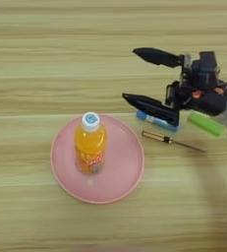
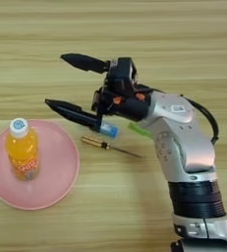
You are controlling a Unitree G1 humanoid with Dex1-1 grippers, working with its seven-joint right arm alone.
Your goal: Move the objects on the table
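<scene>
Table [image 1: 36, 49]: light wood with horizontal grain; it fills both views.
Arm [image 2: 184, 142]: silver forearm rising from the bottom right, bent toward the middle.
Plate [image 1: 129, 162]: pink, round, left of centre.
Bottle [image 1: 90, 143]: orange drink, white cap, upright on the plate.
Gripper [image 1: 128, 74]: two black fingers spread wide, released, gripping nothing, above the table just right of the plate.
Green block [image 1: 206, 123]: flat on the table, right of the glue.
Screwdriver [image 1: 170, 141]: lying right of the plate, nearer than the glue.
Glue [image 1: 156, 121]: blue tube lying on the table, partly hidden under the lower finger; contact cannot be told.
</scene>
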